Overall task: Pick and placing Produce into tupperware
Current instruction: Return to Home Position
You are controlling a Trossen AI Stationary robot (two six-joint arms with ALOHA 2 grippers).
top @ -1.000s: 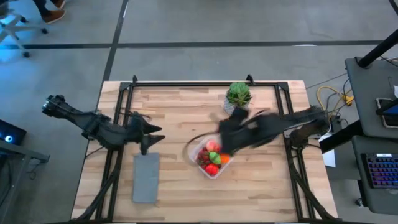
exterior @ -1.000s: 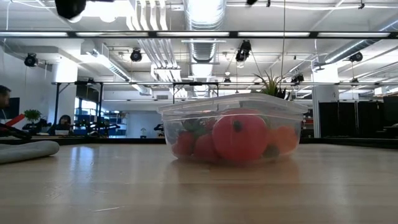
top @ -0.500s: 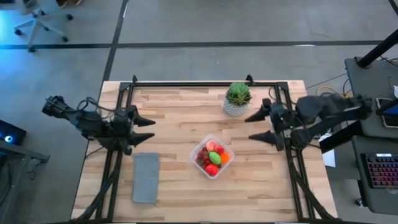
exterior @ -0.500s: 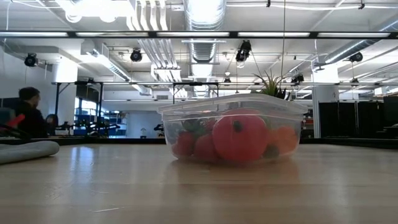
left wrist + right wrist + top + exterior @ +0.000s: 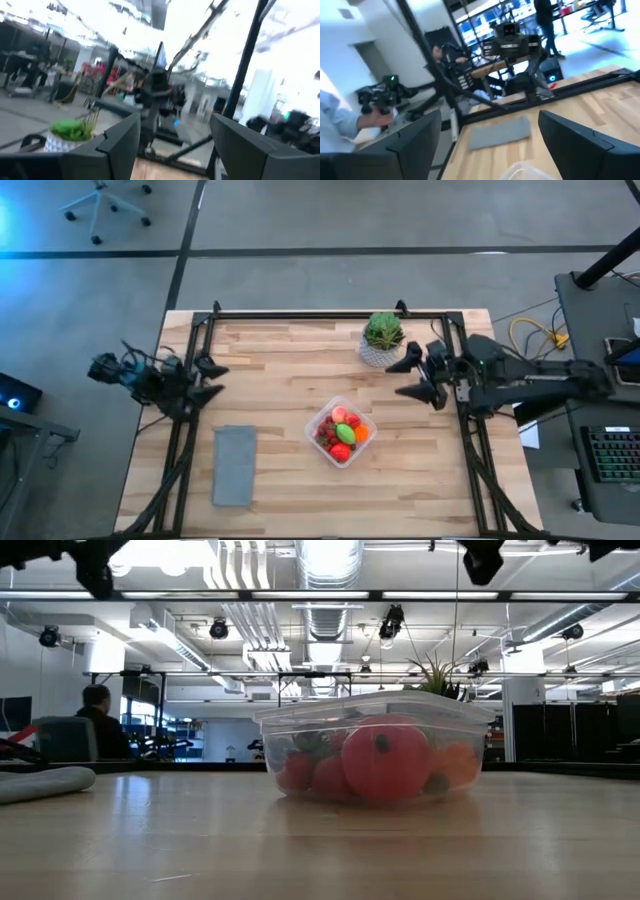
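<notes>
The clear tupperware (image 5: 340,431) rests by its base on the table a little right of centre, with red berries, a pink, a bright green and an orange piece inside; it fills the middle of the low view (image 5: 375,745). My left gripper (image 5: 208,379) is open at the table's left edge, pulled back and raised. My right gripper (image 5: 413,378) is open near the right side, between the plant and the box's right, touching nothing. Both grippers' fingers show spread in their wrist views (image 5: 172,145) (image 5: 490,142).
A spiky green plant in a white pot (image 5: 383,338) stands toward the far edge, close to my right gripper. A flat grey rectangle (image 5: 235,465) lies near the left front. A person sits beyond the table (image 5: 97,725). Black frame rails run along the table's sides.
My right gripper has drawn back from over the tupperware toward the table's right edge and risen, open throughout. My left gripper has pulled back toward the left edge, away from the grey rectangle. The tupperware and its produce have stayed in place.
</notes>
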